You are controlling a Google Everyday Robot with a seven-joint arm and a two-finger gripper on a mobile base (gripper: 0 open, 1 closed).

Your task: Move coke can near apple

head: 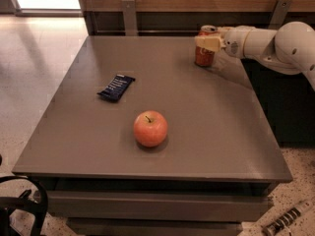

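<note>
The coke can is a small red can with a silver top. It stands upright at the far right of the grey table. My gripper reaches in from the right and sits at the can's upper part, covering some of it. The apple is reddish-orange with a short dark stem. It rests near the middle front of the table, well apart from the can and nearer the camera, to the can's left.
A flat dark blue wrapped bar lies on the left part of the table. A wooden wall with metal brackets runs behind the table. A dark cabinet stands to the right, under my arm.
</note>
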